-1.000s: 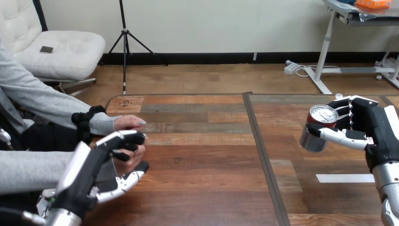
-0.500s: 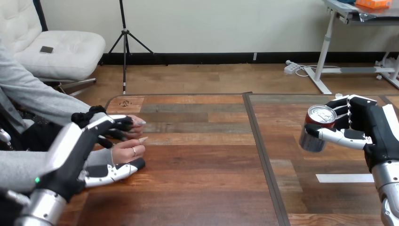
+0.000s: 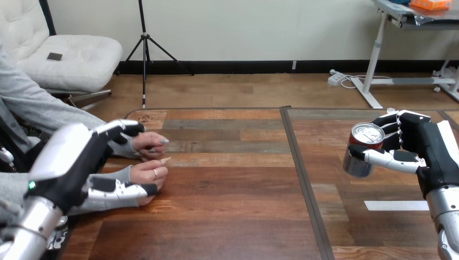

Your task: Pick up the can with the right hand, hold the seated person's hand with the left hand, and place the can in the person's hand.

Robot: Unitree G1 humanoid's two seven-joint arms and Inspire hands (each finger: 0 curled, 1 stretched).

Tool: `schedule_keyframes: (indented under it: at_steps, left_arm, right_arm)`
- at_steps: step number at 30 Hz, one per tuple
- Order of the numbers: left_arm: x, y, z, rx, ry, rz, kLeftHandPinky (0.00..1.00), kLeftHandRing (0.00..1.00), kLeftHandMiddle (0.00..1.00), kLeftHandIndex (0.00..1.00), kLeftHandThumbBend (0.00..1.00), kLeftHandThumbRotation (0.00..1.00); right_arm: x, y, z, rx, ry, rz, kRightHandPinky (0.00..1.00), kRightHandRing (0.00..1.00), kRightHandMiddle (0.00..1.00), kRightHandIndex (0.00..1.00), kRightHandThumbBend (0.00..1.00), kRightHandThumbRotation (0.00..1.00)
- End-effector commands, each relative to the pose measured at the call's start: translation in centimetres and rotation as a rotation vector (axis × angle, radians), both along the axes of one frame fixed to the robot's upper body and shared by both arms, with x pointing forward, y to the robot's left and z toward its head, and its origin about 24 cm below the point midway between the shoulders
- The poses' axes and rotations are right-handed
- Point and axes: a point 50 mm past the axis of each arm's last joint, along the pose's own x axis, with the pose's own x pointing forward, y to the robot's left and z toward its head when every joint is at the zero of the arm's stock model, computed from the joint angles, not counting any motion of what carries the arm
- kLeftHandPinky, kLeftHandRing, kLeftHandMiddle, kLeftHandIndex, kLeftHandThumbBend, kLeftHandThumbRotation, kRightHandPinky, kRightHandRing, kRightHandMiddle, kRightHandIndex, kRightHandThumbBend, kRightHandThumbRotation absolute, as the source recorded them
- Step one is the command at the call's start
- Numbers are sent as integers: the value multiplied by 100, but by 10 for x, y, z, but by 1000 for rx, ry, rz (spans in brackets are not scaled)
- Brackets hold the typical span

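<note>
risk: can slips, or the handover finds no palm
my right hand (image 3: 427,149) is closed round the can (image 3: 361,149), tilted and clear of the tabletop (image 3: 233,216), well apart from my left hand (image 3: 76,162). the left hand hovers open by the person's nearer hand (image 3: 147,172). that hand looks palm-down, so the can could arrive with nowhere to sit, or slide out of the tilted grasp.

Your left hand (image 3: 76,162) is at the table's (image 3: 233,211) left side, just left of the person's nearer hand (image 3: 145,174); the person's farther hand (image 3: 149,144) lies behind it. Well apart at the right, your right hand (image 3: 419,146) grips the can (image 3: 361,150).
</note>
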Motion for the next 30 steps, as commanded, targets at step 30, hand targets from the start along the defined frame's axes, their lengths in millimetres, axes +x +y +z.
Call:
schedule_keyframes:
  at_steps: [30]
  left_arm:
    - [46,-2,33,309,-66,-68,62,74,77,76,100,33]
  right_arm:
    - [12,2,26,8,-114,29,34,37,43,44,73,0]
